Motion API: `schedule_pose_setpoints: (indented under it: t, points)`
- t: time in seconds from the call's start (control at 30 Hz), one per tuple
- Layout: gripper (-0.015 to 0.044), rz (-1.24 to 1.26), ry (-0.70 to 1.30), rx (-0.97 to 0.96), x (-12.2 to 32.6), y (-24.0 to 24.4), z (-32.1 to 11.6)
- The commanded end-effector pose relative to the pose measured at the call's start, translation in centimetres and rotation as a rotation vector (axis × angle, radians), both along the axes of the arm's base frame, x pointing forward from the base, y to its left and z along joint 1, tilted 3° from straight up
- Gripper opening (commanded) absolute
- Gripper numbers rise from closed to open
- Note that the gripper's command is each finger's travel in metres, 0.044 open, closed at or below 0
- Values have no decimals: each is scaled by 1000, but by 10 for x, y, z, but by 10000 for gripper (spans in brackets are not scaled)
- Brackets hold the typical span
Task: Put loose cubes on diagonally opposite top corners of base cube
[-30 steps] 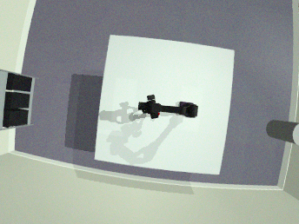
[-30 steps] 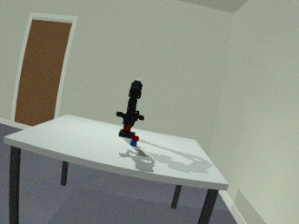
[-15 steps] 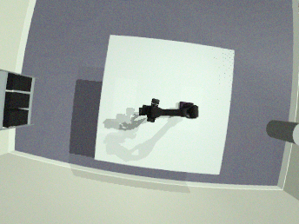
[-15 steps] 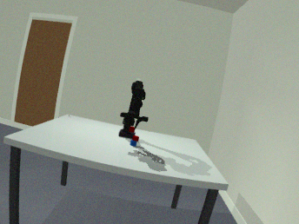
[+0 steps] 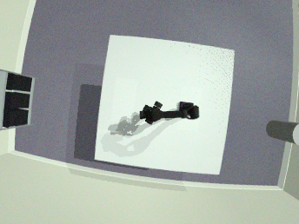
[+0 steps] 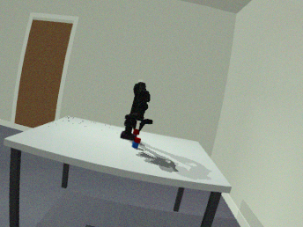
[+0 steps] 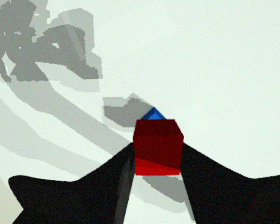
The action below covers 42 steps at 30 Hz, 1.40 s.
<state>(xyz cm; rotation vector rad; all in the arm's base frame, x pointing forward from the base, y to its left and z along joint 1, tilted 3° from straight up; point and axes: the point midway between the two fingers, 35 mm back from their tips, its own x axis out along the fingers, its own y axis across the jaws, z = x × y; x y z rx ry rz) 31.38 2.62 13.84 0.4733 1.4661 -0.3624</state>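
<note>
The blue base cube stands on the table; a corner of the blue cube shows beyond the held cube in the wrist view. One red cube sits on top of it in the exterior view, offset to the right; it cannot be made out separately in the wrist view. My gripper is shut on the other red cube and holds it above the other two. The held cube and fingers hide most of the blue cube from the wrist. The arm hides all three cubes in the top view.
The white table carries the black arm. Arm shadows fall across the table beside the cubes. A shelf unit and a grey cylinder stand off the table. A brown door is at the back wall.
</note>
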Motion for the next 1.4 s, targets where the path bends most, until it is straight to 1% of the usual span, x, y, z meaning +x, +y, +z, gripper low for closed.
schedule_pose_setpoints:
  t: [0.0, 0.27, 0.67, 1.1, 1.37]
  points:
    - [105, -11, 8, -5, -2, 0, -8]
    - [105, -18, 8, -4, -2, 1, -31]
    - [105, -18, 8, -4, -2, 1, -32]
    - [105, -9, 8, -5, 2, 3, -59]
    - [105, -9, 8, -5, 2, 3, -60]
